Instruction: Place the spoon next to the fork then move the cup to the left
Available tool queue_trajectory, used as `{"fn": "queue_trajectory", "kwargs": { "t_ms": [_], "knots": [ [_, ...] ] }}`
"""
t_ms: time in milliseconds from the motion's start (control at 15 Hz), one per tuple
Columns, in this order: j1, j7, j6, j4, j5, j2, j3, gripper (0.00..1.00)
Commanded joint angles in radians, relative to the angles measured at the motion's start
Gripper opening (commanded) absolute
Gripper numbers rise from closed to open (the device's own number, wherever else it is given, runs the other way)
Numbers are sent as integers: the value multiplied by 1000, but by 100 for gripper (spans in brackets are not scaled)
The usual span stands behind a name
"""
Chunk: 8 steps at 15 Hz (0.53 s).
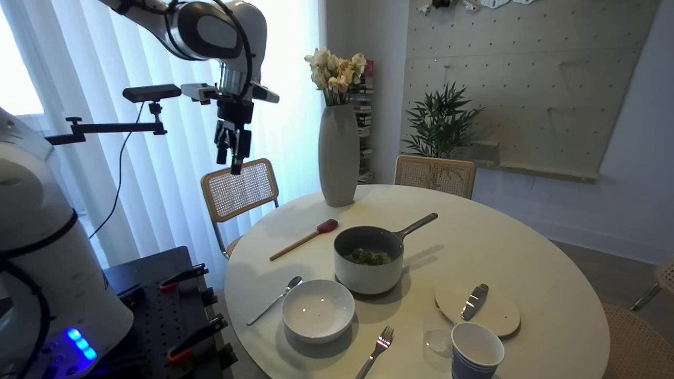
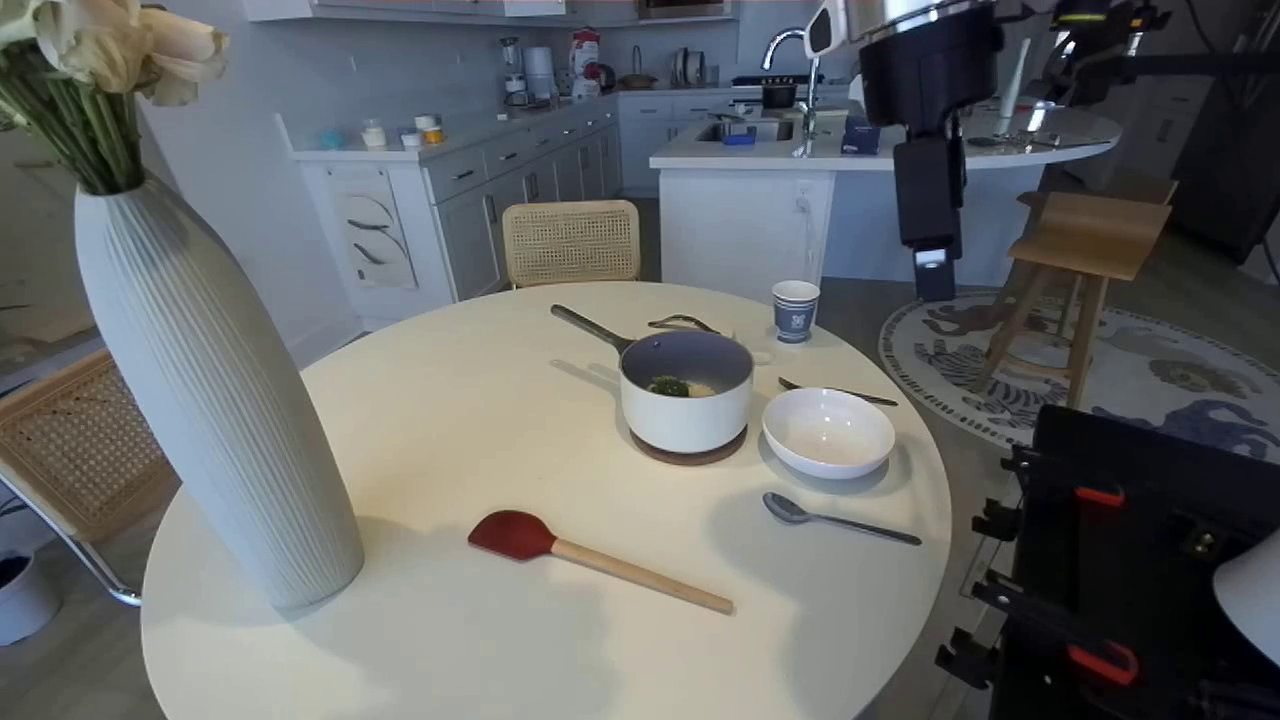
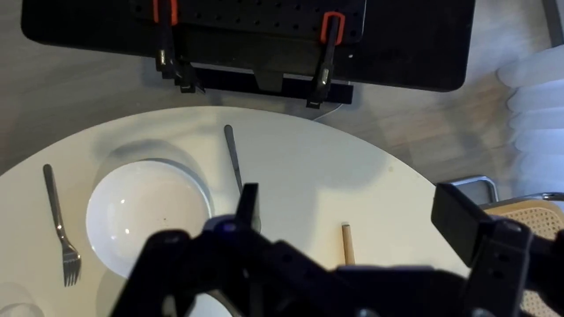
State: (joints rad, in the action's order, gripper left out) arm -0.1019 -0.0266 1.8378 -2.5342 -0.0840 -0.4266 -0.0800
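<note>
Spoon (image 1: 276, 300) in exterior view now: lying on table (image 1: 495, 247), well below jaws. In exterior view, cup (image 2: 796, 313) upright, well apart from jaws. Wrist view: jaws wide apart, nothing held, one side hiding part of spoon; fork (image 3: 59, 226) farther out, past bowl (image 3: 143, 209). Spoon should be light, stiff, slippery, hardly fragile: pinch mid-handle, jaws straddling thin shaft.

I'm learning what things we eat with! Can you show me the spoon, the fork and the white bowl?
Spoon (image 2: 845, 522): in an exterior view, on its handle.
Fork (image 3: 58, 222): in the wrist view, on its handle.
White bowl (image 1: 318, 310): in an exterior view, on its inside.
</note>
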Motion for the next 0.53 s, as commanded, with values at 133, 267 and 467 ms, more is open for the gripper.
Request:
{"fn": "queue_trajectory", "kwargs": {
  "t_ms": [133, 267, 467],
  "knots": [
    [9, 93, 131, 43, 60, 191, 7, 100],
    [16, 160, 162, 64, 83, 265, 24, 100],
    [28, 261, 192, 110, 116, 376, 46, 100]
  ]
}}
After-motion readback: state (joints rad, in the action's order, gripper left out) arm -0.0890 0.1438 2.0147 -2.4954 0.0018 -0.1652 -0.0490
